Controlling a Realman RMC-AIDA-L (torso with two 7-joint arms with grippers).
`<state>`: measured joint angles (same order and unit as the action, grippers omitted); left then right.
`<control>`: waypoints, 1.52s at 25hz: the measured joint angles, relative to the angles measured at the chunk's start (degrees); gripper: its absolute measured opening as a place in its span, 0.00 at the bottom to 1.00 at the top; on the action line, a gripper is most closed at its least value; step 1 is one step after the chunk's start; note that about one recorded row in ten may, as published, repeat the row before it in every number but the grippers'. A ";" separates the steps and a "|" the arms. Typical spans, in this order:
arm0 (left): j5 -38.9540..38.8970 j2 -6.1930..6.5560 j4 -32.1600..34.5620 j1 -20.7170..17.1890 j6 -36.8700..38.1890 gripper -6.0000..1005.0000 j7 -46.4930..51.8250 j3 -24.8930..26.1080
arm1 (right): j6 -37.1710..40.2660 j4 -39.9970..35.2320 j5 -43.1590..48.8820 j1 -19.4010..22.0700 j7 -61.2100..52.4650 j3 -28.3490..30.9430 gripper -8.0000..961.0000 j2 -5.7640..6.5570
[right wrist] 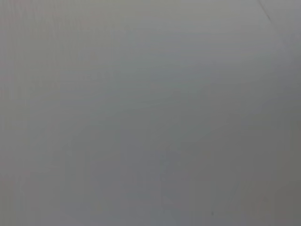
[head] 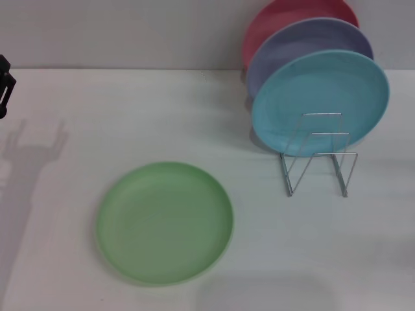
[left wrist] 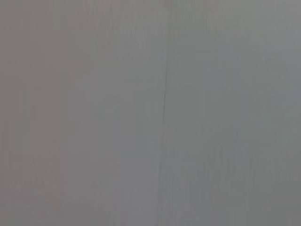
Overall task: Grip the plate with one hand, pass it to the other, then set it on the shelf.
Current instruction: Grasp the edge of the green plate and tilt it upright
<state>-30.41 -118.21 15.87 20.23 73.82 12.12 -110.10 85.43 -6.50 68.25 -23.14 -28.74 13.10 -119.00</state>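
Green plate [head: 165,222] lies flat, unmarked, near shelf [head: 318,155].

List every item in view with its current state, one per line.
green plate: lying flat on the table, untouched.
wire rack: upright, front slots empty.
sky-blue plate: standing on edge in the rack, leaning back.
lavender plate: standing on edge behind the blue one.
red plate: standing on edge at the back.
left claw: at the table's left edge, holding nothing.
right claw: not in view.
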 joint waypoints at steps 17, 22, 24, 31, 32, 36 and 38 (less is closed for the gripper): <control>-0.03 -0.16 0.54 1.16 -4.28 0.80 -7.28 0.26 | 0.06 0.00 0.04 -0.18 0.00 0.00 0.73 -0.01; -0.02 0.59 5.41 2.73 -20.32 0.80 -5.57 3.65 | 0.09 0.00 -0.07 -0.11 0.00 0.00 0.73 -0.09; 0.62 1.37 10.06 2.89 -30.27 0.80 -5.29 5.58 | 0.10 0.00 -0.19 0.00 0.00 0.00 0.73 -0.09; 5.25 4.06 38.67 0.82 -75.25 0.80 -6.09 14.97 | 0.10 0.00 -0.32 0.21 0.00 0.21 0.73 -0.09; 5.25 4.06 38.67 0.82 -75.25 0.80 -6.09 14.97 | 0.10 0.00 -0.32 0.21 0.00 0.21 0.73 -0.09; 4.72 4.23 51.02 0.42 -92.60 0.79 -9.73 18.55 | 0.10 0.00 -0.32 0.20 0.01 0.21 0.73 -0.09; 4.55 3.81 52.93 0.71 -96.44 0.79 -11.24 20.08 | 0.09 0.00 -0.32 0.20 0.02 0.19 0.73 -0.09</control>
<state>-25.86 -114.40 68.80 20.94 -22.61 0.88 -90.02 85.52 -6.51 67.93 -22.94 -28.72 13.28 -119.09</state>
